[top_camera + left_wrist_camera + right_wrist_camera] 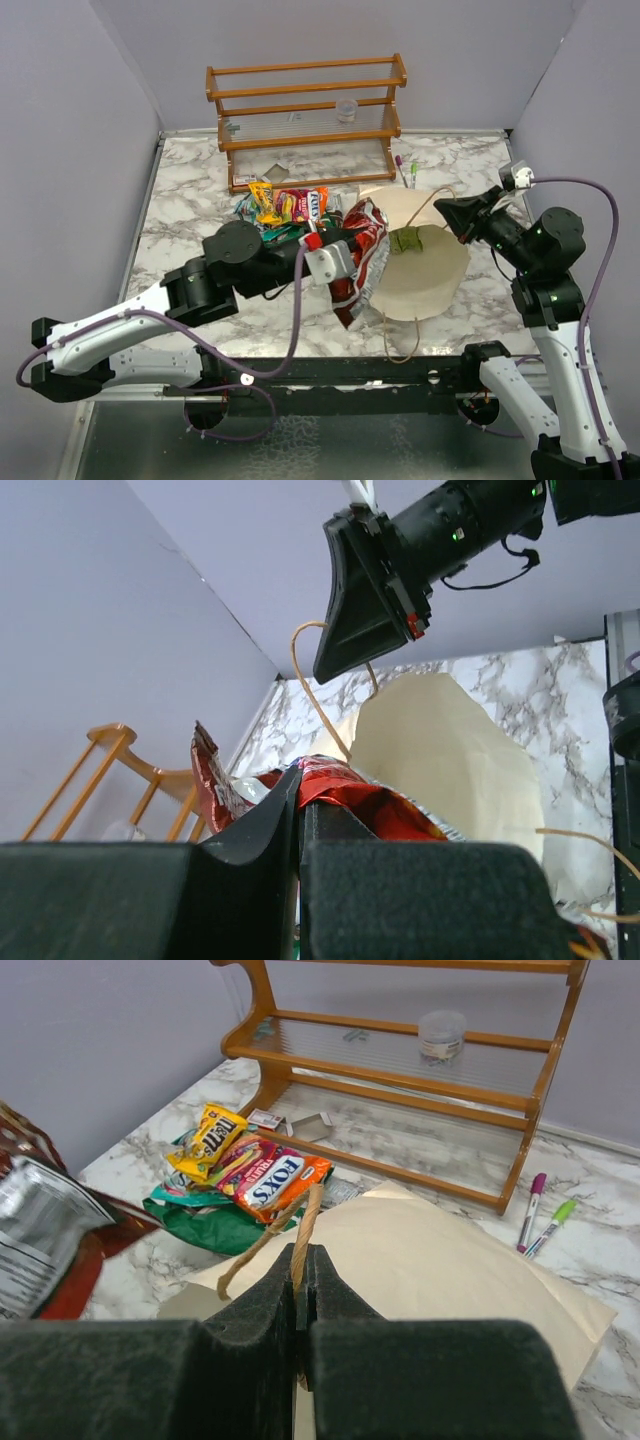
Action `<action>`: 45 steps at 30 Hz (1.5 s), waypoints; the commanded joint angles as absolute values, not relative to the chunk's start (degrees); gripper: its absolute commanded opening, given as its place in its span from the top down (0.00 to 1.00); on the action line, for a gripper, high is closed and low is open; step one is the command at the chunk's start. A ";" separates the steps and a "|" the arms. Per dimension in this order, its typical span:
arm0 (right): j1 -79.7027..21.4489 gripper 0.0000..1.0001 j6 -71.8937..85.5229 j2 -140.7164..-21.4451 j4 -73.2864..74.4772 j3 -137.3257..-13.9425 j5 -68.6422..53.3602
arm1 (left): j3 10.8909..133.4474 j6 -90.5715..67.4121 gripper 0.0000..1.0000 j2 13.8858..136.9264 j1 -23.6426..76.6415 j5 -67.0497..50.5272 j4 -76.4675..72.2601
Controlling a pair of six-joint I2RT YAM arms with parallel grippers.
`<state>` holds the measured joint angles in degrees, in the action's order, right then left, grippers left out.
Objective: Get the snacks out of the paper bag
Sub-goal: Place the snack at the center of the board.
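Several packets into the job already, judging by the pile of snacks (285, 207) lying on the marble table (190, 200) between the wooden rack (305, 138) and the paper bag (430, 280). Currently drawing a red foil packet (360, 268) out of the bag's mouth, with the left gripper (318, 241) clamped tight on its upper edge. Steadying the bag meanwhile, with the right gripper (303, 1260) pinched closed on a tan loop handle (308, 1205). Leaving, seemingly, at least one light green packet (408, 240) inside.
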<state>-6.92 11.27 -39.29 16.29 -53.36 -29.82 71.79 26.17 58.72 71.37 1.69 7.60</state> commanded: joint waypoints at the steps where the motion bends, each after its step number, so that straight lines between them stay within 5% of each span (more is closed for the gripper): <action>1: -7.12 0.98 11.12 -39.87 14.83 -53.59 -29.27 | 73.16 21.15 1.00 54.10 71.46 -0.75 7.18; 15: -7.12 0.98 10.76 -39.82 15.05 -52.99 -28.62 | 77.27 29.06 1.00 61.00 64.67 43.36 6.54; 20: -7.12 0.98 10.99 -39.56 15.00 -52.80 -29.00 | 80.20 18.82 1.00 65.87 43.79 42.23 15.57; 26: -7.12 0.98 10.00 -39.25 15.76 -53.34 -28.81 | 76.02 10.32 1.00 68.26 30.56 48.08 15.65; 36: -7.12 0.98 11.38 -39.90 14.32 -52.53 -31.09 | 70.48 -3.45 1.00 73.40 15.27 55.42 17.25; 45: -7.12 0.98 12.36 -40.13 13.67 -52.38 -32.79 | 80.03 -34.03 1.00 85.90 4.93 54.45 39.11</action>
